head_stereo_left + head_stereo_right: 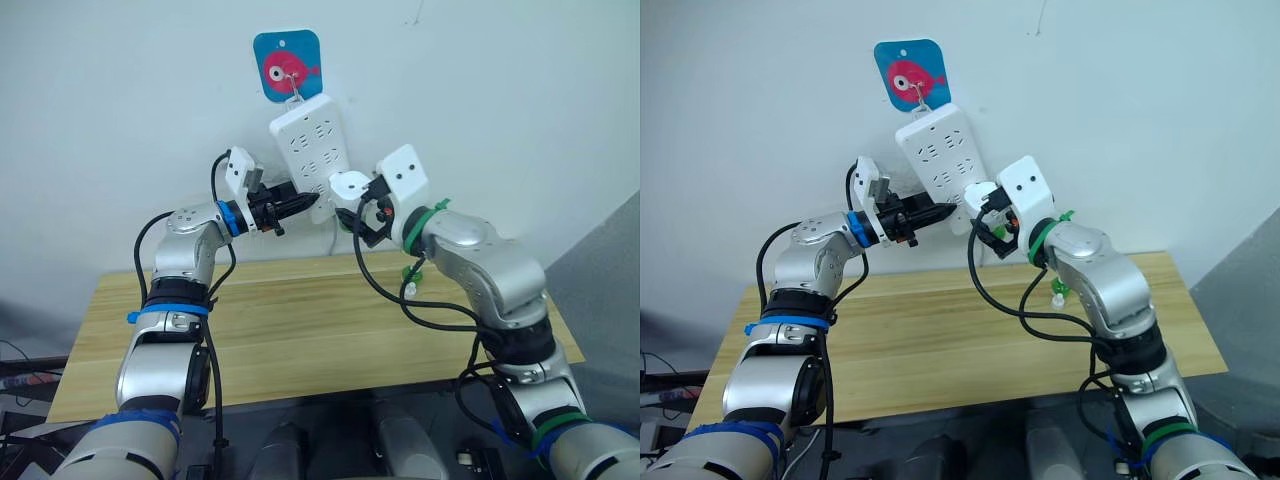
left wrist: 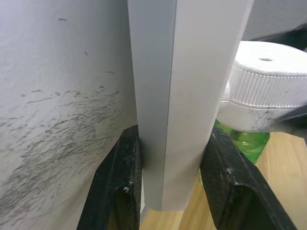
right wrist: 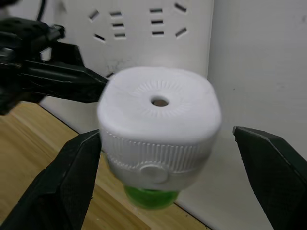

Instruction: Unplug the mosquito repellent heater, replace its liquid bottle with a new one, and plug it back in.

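1. The left hand [image 1: 292,205] is pinching the left edge of the long white power strip [image 1: 310,150]. In the left wrist view one black finger [image 2: 120,187] sits on each side of the strip's thin edge.
2. The right hand [image 3: 168,177] is spread wide. Its two black fingers [image 3: 67,182] stand on either side of the mosquito repellent heater [image 3: 160,122]; only the left one looks to touch it.
3. The heater is a small white rounded box with a little hole on top. It sits at the low corner of the power strip, at about 5 o'clock from the strip's middle.
4. A green bottle [image 3: 151,196] sticks out under the heater.
5. The power strip hangs tilted on the white wall [image 1: 120,120], from a blue sticker with a pink fish [image 1: 287,66] at 12 o'clock.
6. Below both arms is a light wooden worktop [image 1: 300,330].
7. A small green and white thing [image 1: 410,280] stands on the worktop near the right arm. I cannot tell what it is.
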Tool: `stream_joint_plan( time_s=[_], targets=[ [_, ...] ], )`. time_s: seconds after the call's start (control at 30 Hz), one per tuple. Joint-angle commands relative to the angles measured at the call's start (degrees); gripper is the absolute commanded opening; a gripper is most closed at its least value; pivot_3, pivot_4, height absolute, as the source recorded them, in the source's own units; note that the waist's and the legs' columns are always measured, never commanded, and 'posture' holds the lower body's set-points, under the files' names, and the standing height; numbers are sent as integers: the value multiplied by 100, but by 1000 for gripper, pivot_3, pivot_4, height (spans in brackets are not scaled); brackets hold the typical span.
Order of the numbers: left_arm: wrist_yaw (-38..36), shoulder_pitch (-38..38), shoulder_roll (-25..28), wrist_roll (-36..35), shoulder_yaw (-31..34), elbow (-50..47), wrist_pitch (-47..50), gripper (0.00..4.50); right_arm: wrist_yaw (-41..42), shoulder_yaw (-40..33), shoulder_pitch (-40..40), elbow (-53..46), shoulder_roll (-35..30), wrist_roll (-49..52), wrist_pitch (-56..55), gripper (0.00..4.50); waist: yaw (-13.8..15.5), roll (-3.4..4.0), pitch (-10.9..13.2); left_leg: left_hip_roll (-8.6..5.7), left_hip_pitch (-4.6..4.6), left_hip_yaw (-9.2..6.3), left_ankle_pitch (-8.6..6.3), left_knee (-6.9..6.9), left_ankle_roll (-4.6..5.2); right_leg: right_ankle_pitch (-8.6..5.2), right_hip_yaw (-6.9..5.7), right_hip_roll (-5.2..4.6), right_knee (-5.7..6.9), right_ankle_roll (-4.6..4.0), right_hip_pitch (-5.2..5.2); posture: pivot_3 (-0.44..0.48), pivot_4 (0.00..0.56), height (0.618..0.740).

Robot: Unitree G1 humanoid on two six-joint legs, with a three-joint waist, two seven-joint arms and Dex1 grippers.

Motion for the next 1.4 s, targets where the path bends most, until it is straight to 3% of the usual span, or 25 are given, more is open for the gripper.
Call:
stream_joint_plan(
  time_s=[0.03, 0.2, 0.33, 0.47, 0.53, 0.73, 0.9, 1.13, 1.4],
  targets=[
    [79, -14, 268, 59, 142, -45, -297, 2871, 223, -165, 100, -596, -191, 243, 140, 4500, -7, 0, 0, 0, 0, 1, 0, 0, 0, 0, -2, 1, 0, 0, 0, -173, 147, 740],
    [110, 359, 662, 72, 231, -353, -438, 4304, 536, -87, 246, -908, -435, 422, -55, 4500, -13, 0, -1, 3, 5, 7, 0, -1, 0, 0, 1, 2, 3, 0, -1, -170, 146, 740],
    [25, 1054, 1126, -124, 420, -1145, -225, 4304, 730, -27, 433, -1056, -495, 511, -301, 4500, -74, 0, -1, 10, 12, 10, 0, -8, 0, -1, 6, 7, 6, -1, -3, -147, 151, 740],
    [3, 2125, 1562, -568, 732, -2662, 474, 4317, 907, -21, 626, -1130, -521, 641, -502, 4331, -2, 0, -1, 9, 4, -1, 0, -9, 0, -1, 10, 3, 0, -1, -2, -116, 154, 740],
    [-82, 2869, 1731, -880, 821, -3715, 878, 4322, 976, -40, 703, -1116, -505, 696, -603, 3962, 47, 0, -1, 8, 4, 0, -1, -8, -1, -1, 13, -1, -5, -1, 0, -76, 155, 740],
    [329, 4554, 1596, -1595, 915, -6259, 1431, 4322, 955, 228, 787, -832, -409, 516, -1000, 1792, 284, -2, -2, 6, 11, -1, -1, -8, -2, -1, 14, -9, -7, -2, 8, -50, 149, 740],
    [778, 5058, 1383, -1882, 837, -7090, 1651, 4322, 826, 508, 693, -330, -228, 169, -1435, 40, 443, -5, -5, 6, 22, -5, 3, -6, -8, -2, 7, -4, -2, -4, 22, -45, 147, 740],
    [916, 5120, 1370, -1852, 676, -7304, 1533, 4322, 541, 582, 469, 410, 118, -280, -1793, 40, 500, -5, -6, 7, 32, 11, 3, -9, -7, -2, 1, 8, -3, -5, 26, -46, 150, 740],
    [938, 5087, 1377, -1830, 594, -7239, 1470, 4322, 542, 551, 456, 599, 224, -429, -1811, 40, 501, -5, -6, 8, 32, 12, 2, -10, -7, -3, 0, 9, -3, -6, 25, -46, 150, 740]
  ],
)
